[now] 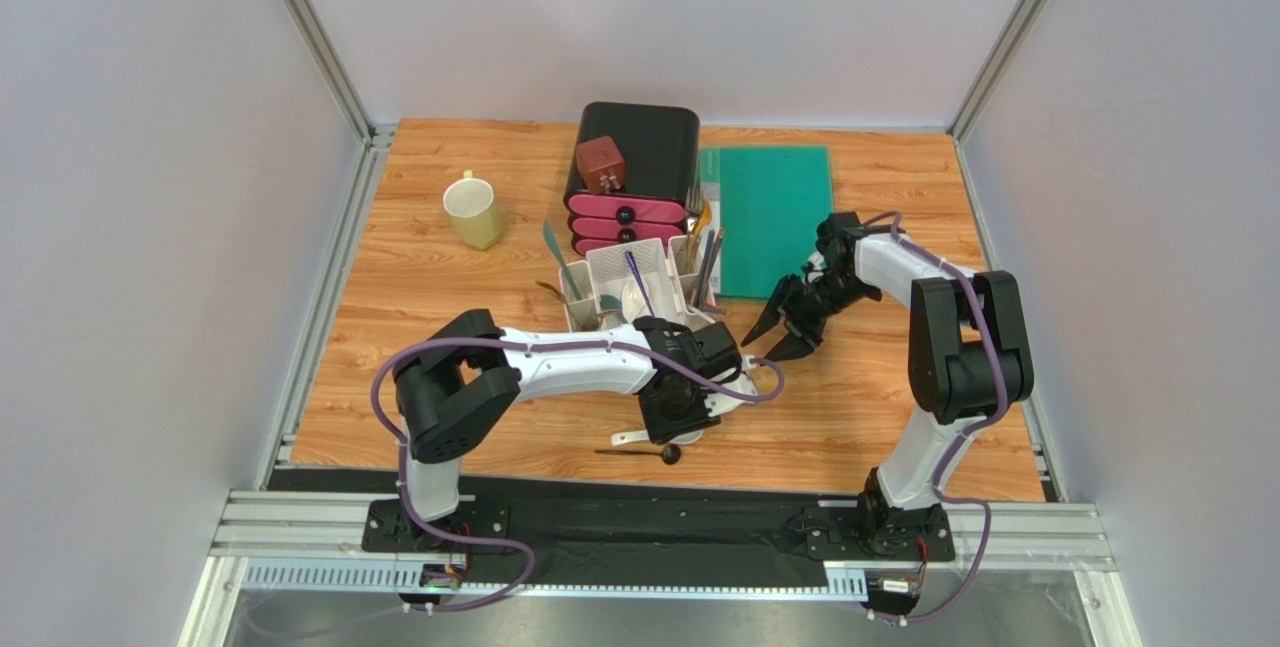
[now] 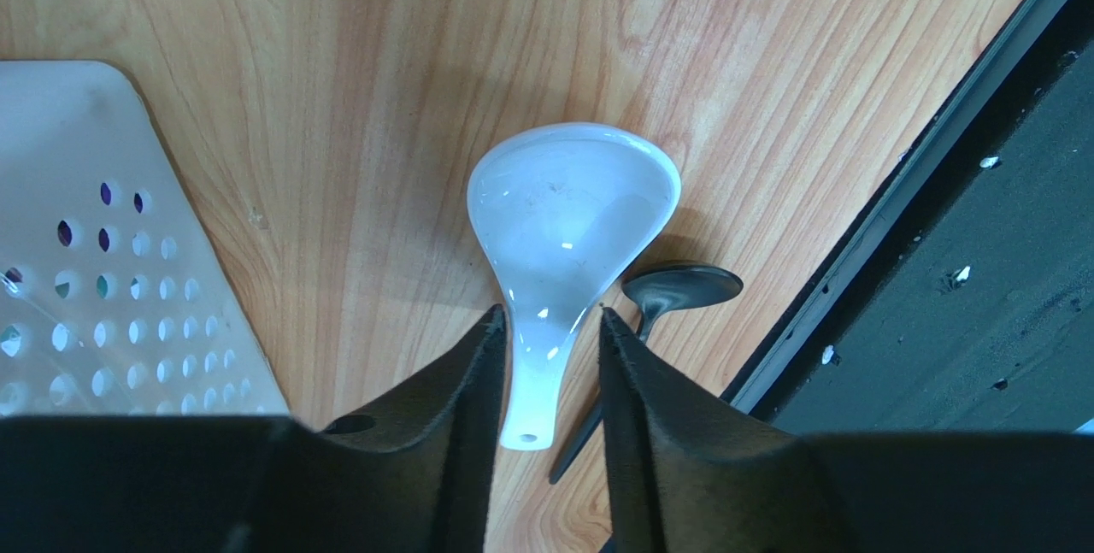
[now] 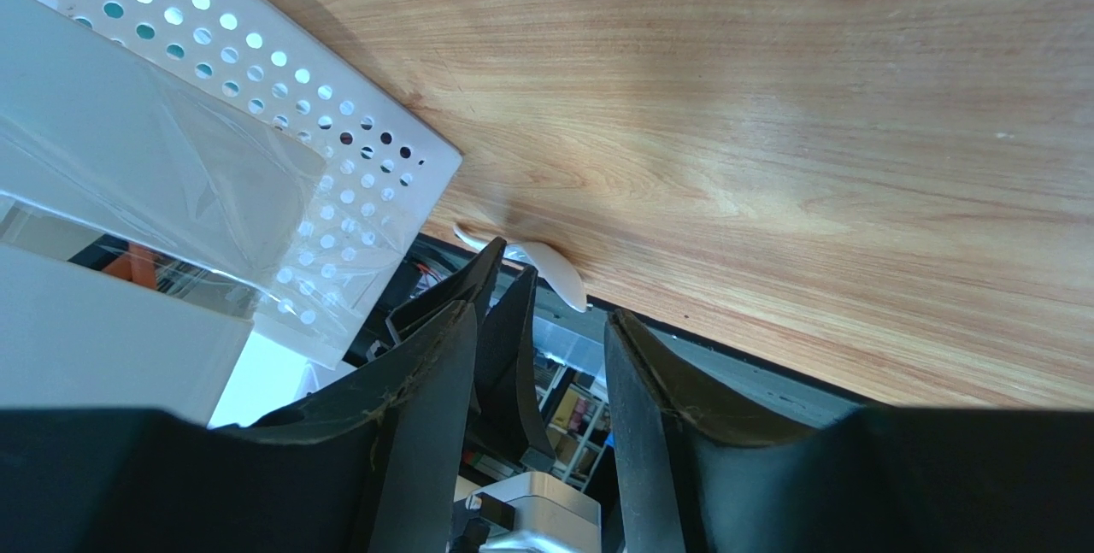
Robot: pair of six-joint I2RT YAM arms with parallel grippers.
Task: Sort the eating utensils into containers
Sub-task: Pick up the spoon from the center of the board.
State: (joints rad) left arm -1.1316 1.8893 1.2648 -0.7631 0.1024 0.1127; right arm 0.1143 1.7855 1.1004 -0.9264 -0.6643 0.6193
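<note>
A white ceramic soup spoon [image 2: 572,207] lies on the wooden table near the front edge; it also shows in the top view [image 1: 732,401]. My left gripper [image 2: 550,313] straddles its neck, fingers still open around it, handle between the fingers. It shows in the top view too [image 1: 679,410]. A black spoon [image 2: 678,286] lies just beside it, nearer the edge [image 1: 646,452]. The white caddy [image 1: 601,275] behind holds several utensils; its perforated wall shows in the wrist views [image 2: 103,258] [image 3: 276,98]. My right gripper [image 1: 775,335] [image 3: 542,316] is open and empty, right of the caddy.
A pale yellow mug [image 1: 472,211] stands at the back left. A black-and-pink drawer box [image 1: 637,175] with a small red-brown box [image 1: 601,160] on it stands behind the caddy. A green board [image 1: 771,217] lies to the right. A black rail [image 2: 925,258] borders the table's front.
</note>
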